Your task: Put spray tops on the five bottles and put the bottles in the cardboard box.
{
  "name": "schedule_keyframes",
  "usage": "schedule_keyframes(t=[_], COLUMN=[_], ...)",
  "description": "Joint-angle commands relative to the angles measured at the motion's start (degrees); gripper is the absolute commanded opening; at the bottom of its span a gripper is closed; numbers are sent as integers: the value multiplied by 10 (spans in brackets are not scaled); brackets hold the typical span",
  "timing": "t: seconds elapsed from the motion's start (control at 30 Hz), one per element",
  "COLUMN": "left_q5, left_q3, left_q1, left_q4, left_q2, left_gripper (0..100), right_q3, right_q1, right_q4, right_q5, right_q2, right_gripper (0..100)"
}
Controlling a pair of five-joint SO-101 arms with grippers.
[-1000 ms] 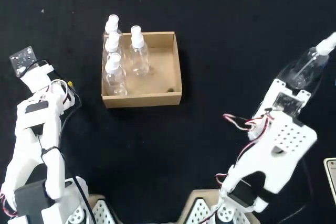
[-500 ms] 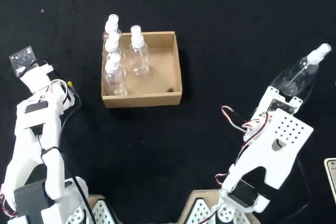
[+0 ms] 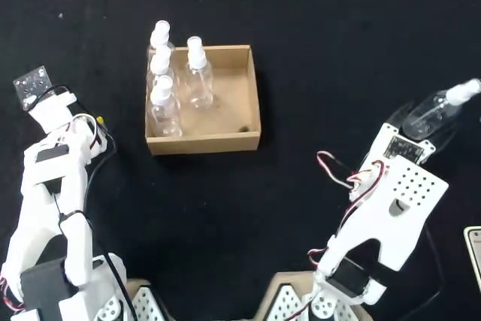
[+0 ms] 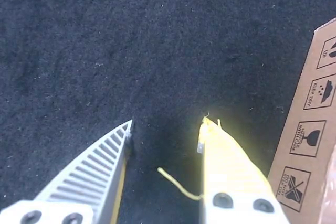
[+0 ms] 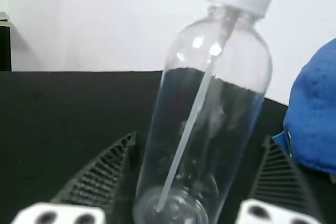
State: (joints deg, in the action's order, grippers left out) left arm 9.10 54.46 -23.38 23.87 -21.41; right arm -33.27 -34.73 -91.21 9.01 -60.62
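Observation:
The cardboard box (image 3: pixel 252 95) stands left of centre on the black cloth. Several clear bottles with white spray tops (image 3: pixel 164 107) stand along its left side. At the far right my right gripper (image 3: pixel 421 131) is opening around another clear bottle (image 3: pixel 436 112), which tilts far over with its white spray top (image 3: pixel 462 92) pointing right. In the right wrist view this bottle (image 5: pixel 210 114) stands between my right gripper's (image 5: pixel 199 140) ribbed fingers. My left gripper (image 4: pixel 165 127) hangs open over bare cloth just left of the box wall (image 4: pixel 315 124), with nothing in it.
My left arm (image 3: pixel 52 178) stretches along the table's left edge. A blue object (image 5: pixel 315 124) lies close beside the tilted bottle. A pale object (image 3: pixel 473 242) sits at the right edge. Bare black cloth lies between the box and the right arm.
The right gripper's bottle has tipped further over, its spray top sinking towards the front and right. The left arm and the box have not moved.

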Motion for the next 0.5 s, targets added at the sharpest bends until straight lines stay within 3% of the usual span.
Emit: schedule_keyframes(t=[0.0, 0.27, 0.47], left_q5=[6, 5, 4], left_q3=[-2, -2, -2], left_q1=[0, 0, 0], left_q4=[-12, -12, -12], left_q2=[-17, -17, -17], left_gripper=[177, 177, 177], right_q3=[8, -89, -130], right_q1=[18, 22, 17], right_q4=[4, 16, 238], right_q5=[5, 4, 2], right_q2=[31, 158, 323], right_gripper=[327, 406, 406])
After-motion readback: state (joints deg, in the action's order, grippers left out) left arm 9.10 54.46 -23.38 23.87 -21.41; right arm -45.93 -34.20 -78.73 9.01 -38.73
